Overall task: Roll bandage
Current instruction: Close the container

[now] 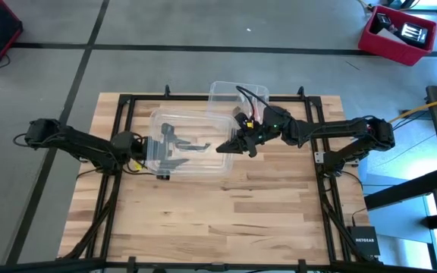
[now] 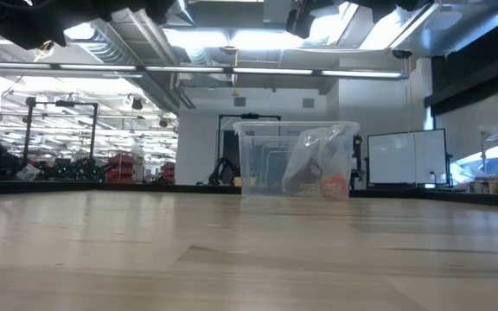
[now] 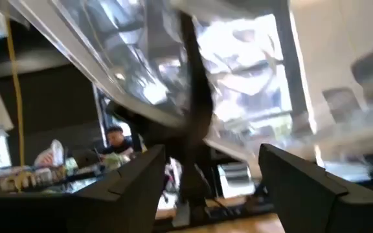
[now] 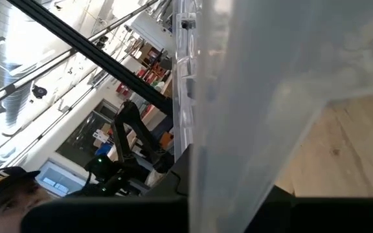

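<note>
1. Wooden table (image 1: 203,220): both arms reach in toward its far half.
2. Clear plastic box (image 1: 237,92): stands upright at the far middle of the table, top uncovered.
3. Clear lid (image 1: 196,125): a flat clear panel just beside the box, on the left arm's side. It is held up off the table, between the 2 arms.
4. Right gripper (image 1: 230,145): at the lid's right edge, clenched on the rim. Clear plastic fills the right half of its wrist view.
5. Left gripper (image 3: 210,152): under the lid's left part, seen through the plastic. Its 2 fingers stand apart, released, nothing pinched.
6. Clear plastic bag (image 2: 318,151): crumpled inside the box, leaning on its right wall.
7. Bandage (image 2: 299,181): a dark brown lump low in the box, behind the bag. I cannot tell whether it is rolled.
</note>
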`<action>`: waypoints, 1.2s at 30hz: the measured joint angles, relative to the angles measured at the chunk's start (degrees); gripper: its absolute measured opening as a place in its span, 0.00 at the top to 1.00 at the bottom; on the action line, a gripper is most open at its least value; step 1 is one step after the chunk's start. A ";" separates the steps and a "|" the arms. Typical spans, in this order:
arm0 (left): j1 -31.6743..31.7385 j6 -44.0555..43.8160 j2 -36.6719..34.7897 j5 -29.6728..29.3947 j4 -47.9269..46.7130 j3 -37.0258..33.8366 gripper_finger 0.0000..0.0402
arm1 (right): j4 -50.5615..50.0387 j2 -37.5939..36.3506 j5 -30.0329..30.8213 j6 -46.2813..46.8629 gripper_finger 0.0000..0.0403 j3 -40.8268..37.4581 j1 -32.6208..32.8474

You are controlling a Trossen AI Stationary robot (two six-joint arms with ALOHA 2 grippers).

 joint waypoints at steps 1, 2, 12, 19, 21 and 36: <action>0.02 0.00 0.00 -0.14 1.08 0.00 0.40 | -0.08 0.00 -0.01 -0.29 0.94 0.02 0.00; 0.17 0.00 -0.01 -0.50 1.89 0.00 0.41 | -0.20 0.00 -0.17 -0.43 0.94 0.02 0.00; 0.26 1.04 -0.02 -0.48 3.46 0.00 0.41 | -1.44 -0.07 -0.51 -1.90 0.94 0.04 0.02; 0.13 2.34 -0.02 0.95 4.27 1.14 0.41 | -1.99 1.52 -0.35 -2.11 0.94 0.04 0.02; -0.14 3.09 -0.02 0.96 3.58 1.67 0.41 | -1.71 1.60 -0.51 -2.14 0.94 0.05 0.02; -0.13 8.32 0.00 0.95 1.70 1.98 0.62 | 1.32 1.85 -1.42 -3.66 0.94 0.07 0.02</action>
